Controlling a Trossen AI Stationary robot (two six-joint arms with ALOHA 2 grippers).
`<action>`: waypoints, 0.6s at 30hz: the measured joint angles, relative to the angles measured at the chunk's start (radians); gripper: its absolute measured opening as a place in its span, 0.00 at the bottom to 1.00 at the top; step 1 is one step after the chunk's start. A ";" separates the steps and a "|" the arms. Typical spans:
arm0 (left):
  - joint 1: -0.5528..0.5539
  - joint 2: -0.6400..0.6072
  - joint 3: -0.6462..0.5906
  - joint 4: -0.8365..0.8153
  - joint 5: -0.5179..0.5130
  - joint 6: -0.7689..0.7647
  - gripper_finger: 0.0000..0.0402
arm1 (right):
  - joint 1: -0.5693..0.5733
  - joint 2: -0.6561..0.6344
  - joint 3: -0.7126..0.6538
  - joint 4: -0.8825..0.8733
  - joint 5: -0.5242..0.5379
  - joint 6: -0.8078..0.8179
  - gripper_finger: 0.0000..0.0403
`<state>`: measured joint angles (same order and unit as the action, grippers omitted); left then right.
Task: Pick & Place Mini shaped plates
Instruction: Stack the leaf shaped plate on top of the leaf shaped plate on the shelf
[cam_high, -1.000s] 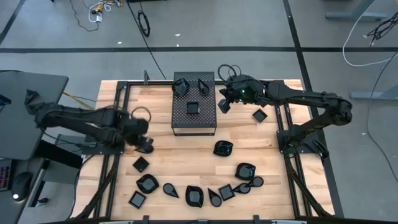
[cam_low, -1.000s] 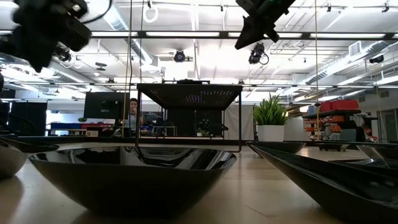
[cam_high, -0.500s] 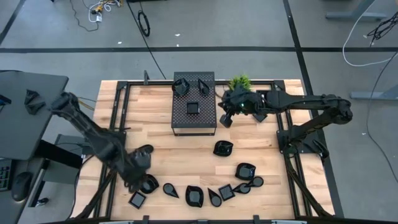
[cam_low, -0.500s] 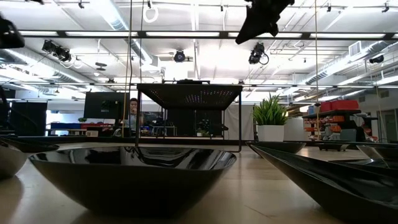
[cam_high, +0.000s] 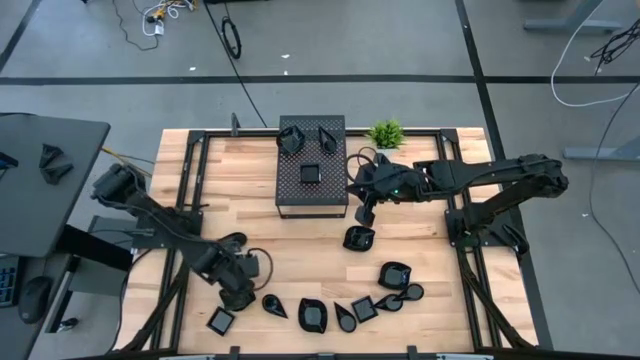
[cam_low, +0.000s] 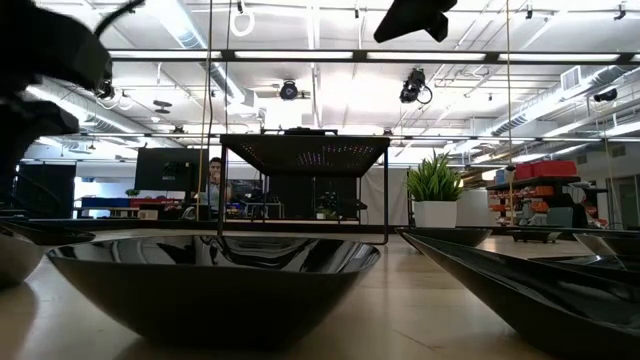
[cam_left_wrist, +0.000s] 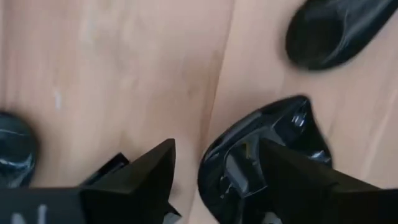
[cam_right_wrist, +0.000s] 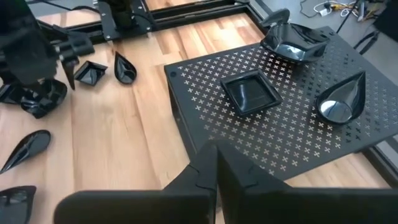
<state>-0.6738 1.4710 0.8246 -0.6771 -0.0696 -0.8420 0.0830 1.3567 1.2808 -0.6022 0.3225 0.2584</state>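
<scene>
The left tool (cam_high: 238, 291) hangs low over the surface's (cam_high: 260, 235) front-left part, its fingers spread wide with nothing between them. In the left wrist view those 2 dark fingers (cam_left_wrist: 134, 180) straddle a glossy rounded-leaf plate (cam_left_wrist: 267, 155) lying on the wood, 1 finger over the dish and the other over the square plate beside it; whether either touches it I cannot tell.

The right tool (cam_high: 364, 212) is closed and empty, hovering just off the right side of the black perforated box (cam_high: 311, 190), above the surface's middle. A leaf plate (cam_high: 358, 238) lies just in front of it.

3 mini shaped plates sit on top of the box: a rounded 1 (cam_right_wrist: 292, 42) and a teardrop (cam_right_wrist: 341, 99) along its back edge, and a square 1 (cam_right_wrist: 251, 93) near its middle.

The other plates curve along the surface's front edge: a square (cam_high: 220, 321) near the front-left corner, then a teardrop (cam_high: 274, 305), a larger rounded dish (cam_high: 312, 315), and a cluster (cam_high: 385, 292) toward the front-right.

A small green potted plant (cam_high: 385, 133) stands at the back edge, right of the box.
</scene>
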 joint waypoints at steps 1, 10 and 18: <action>0.010 0.010 0.000 0.001 0.017 0.041 0.59 | 0.000 0.000 0.000 0.000 0.000 0.007 0.02; 0.056 0.089 0.000 0.051 0.132 0.268 0.43 | 0.014 0.000 0.000 0.000 0.001 0.021 0.02; 0.056 0.102 0.000 0.062 0.150 0.274 0.23 | 0.023 0.000 0.000 0.009 0.001 0.017 0.02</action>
<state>-0.6182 1.5726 0.8246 -0.6149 0.0804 -0.5675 0.1059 1.3567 1.2808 -0.5931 0.3240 0.2751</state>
